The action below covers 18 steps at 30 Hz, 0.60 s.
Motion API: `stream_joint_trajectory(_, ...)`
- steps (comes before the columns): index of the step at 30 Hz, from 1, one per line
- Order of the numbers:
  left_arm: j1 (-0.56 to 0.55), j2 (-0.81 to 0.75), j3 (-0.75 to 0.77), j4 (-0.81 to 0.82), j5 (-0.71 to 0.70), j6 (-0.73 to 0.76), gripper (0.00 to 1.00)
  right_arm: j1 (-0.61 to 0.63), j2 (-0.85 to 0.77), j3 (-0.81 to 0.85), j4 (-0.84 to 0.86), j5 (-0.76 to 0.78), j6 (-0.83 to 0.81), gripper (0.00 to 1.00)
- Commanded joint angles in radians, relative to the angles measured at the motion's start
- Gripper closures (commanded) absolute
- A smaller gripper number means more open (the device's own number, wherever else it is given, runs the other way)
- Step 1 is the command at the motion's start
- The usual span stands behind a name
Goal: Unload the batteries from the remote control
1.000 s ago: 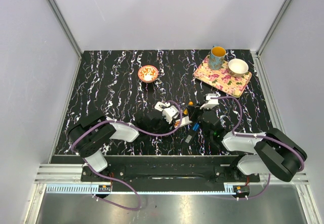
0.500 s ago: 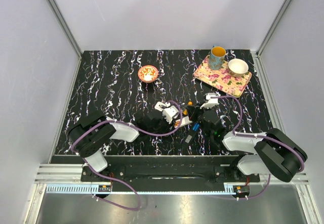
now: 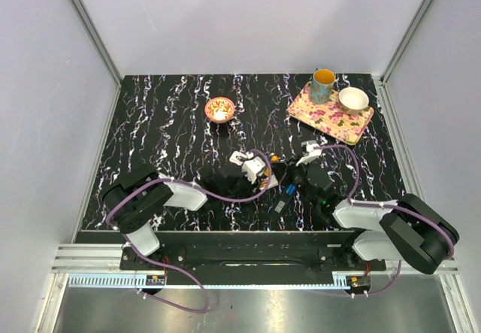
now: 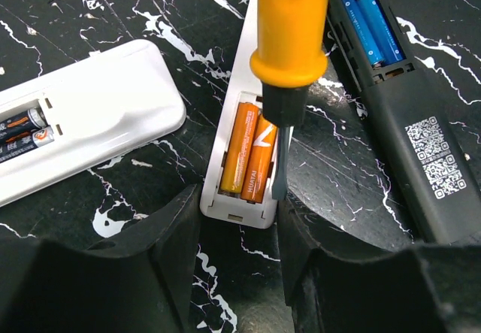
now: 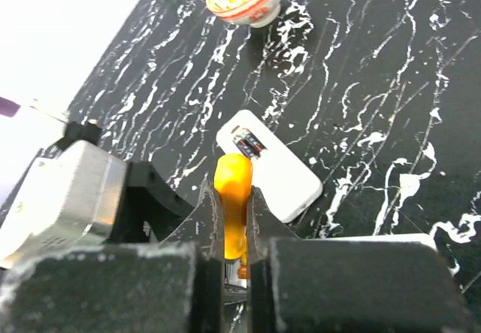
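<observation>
Two orange batteries [image 4: 248,156] lie side by side in the open compartment of a white remote [image 4: 240,205], shown in the left wrist view. My left gripper [image 4: 239,216] grips that remote's near end, one finger against each side. My right gripper [image 5: 234,198] is shut on the orange handle of a screwdriver [image 4: 289,25]. The screwdriver's grey blade [image 4: 279,168] rests at the right edge of the battery compartment, beside the right-hand battery. In the top view the two grippers meet near the table's middle front, with the orange handle [image 3: 275,157] between them.
A second white remote [image 4: 83,122] with dark batteries lies to the left. A dark remote [image 4: 406,122] with blue batteries lies to the right. A small red bowl [image 3: 220,109] sits at the back, and a floral tray [image 3: 325,116] holding a mug [image 3: 323,85] and a white bowl [image 3: 353,100] at the back right.
My right gripper has shifted slightly left and toward the front with the screwdriver, so the orange handle sits closer to the left gripper. The left arm has not moved.
</observation>
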Motion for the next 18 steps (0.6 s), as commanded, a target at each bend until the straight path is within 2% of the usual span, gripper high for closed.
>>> stream_joint_trajectory(1,-0.022,0.056,0.006,-0.089,0.062,-0.022,0.93,0.005,-0.034,-0.002,0.117,-0.097,0.047,1.00)
stream_joint_trajectory(5,-0.022,0.053,0.003,-0.087,0.062,-0.022,0.93,0.005,-0.028,0.004,0.106,-0.077,0.036,1.00)
stream_joint_trajectory(12,-0.022,0.048,0.002,-0.087,0.062,-0.022,0.93,0.005,-0.039,0.027,-0.001,0.198,-0.091,1.00)
stream_joint_trajectory(18,-0.022,0.056,0.006,-0.089,0.065,-0.022,0.93,-0.006,-0.002,0.054,0.005,0.223,-0.153,1.00)
